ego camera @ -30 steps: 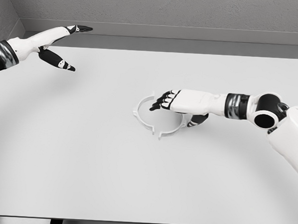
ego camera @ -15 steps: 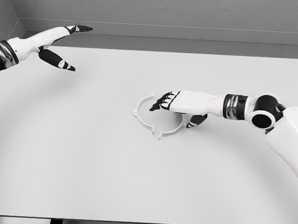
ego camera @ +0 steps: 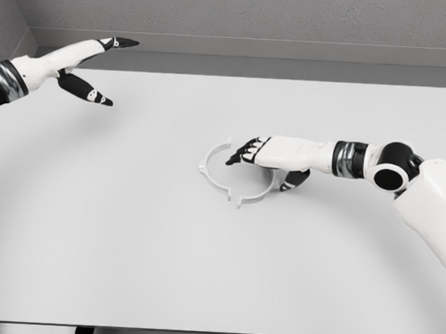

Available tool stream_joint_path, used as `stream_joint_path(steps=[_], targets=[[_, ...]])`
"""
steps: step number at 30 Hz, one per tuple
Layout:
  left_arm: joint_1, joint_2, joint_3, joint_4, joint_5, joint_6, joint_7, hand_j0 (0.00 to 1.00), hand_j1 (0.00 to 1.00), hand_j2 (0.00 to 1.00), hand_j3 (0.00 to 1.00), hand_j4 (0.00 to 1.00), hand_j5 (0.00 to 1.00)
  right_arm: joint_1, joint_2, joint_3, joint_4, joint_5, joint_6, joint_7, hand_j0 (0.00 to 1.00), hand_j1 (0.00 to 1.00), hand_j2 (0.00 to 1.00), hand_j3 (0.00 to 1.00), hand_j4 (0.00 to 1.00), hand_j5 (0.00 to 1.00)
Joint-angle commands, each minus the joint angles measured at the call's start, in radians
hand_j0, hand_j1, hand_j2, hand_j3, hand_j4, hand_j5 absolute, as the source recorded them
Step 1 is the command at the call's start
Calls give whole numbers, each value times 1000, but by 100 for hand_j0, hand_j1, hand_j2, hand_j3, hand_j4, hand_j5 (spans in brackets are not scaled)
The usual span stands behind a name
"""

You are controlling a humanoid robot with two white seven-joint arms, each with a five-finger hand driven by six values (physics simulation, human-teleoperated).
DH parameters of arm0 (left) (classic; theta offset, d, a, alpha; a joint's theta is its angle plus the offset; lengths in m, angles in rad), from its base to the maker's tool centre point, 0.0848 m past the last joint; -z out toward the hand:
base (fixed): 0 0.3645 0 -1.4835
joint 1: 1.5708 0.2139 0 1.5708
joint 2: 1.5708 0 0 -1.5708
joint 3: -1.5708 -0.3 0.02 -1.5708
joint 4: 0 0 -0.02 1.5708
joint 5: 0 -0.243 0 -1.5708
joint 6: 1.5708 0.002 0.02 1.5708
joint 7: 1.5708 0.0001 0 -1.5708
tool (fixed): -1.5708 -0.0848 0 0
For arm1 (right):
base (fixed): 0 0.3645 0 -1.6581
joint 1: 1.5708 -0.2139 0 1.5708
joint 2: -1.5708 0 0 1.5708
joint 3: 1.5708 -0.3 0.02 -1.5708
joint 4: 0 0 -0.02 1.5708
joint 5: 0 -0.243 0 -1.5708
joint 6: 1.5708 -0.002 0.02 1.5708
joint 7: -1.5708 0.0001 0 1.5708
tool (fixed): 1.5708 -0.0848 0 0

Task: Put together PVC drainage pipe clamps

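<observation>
Two white half-ring clamp pieces lie together on the table as a near circle: the left half [ego camera: 211, 174] and the right half [ego camera: 260, 194], with small tabs where they meet at the front. My right hand [ego camera: 248, 152] hovers over the ring's right part, fingers stretched out toward the left and thumb hanging below beside the right half. It holds nothing. My left hand [ego camera: 101, 67] is raised at the far left, away from the clamp, fingers spread.
The white table [ego camera: 129, 244] fills the view, with its far edge against a grey wall [ego camera: 253, 19] and its front edge at the bottom of the picture.
My right forearm has drawn slightly to the left and toward the front, with the hand staying over the ring. The left arm and the clamp halves have not moved.
</observation>
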Motion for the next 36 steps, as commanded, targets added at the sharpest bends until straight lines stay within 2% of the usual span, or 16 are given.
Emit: stream_joint_path(steps=[1, 14, 36], targets=[[0, 0, 1, -1, 8, 3, 0, 100, 100, 100, 100, 100, 100, 0, 10, -2, 18, 4, 3, 0, 100, 100, 100, 100, 100, 100], [0, 1, 1, -1, 8, 3, 0, 100, 100, 100, 100, 100, 100, -14, 35, -3, 43, 5, 3, 0, 100, 100, 100, 100, 100, 100], [2, 0, 1, -1, 8, 3, 0, 100, 100, 100, 100, 100, 100, -29, 62, -5, 41, 5, 3, 0, 100, 100, 100, 100, 100, 100]])
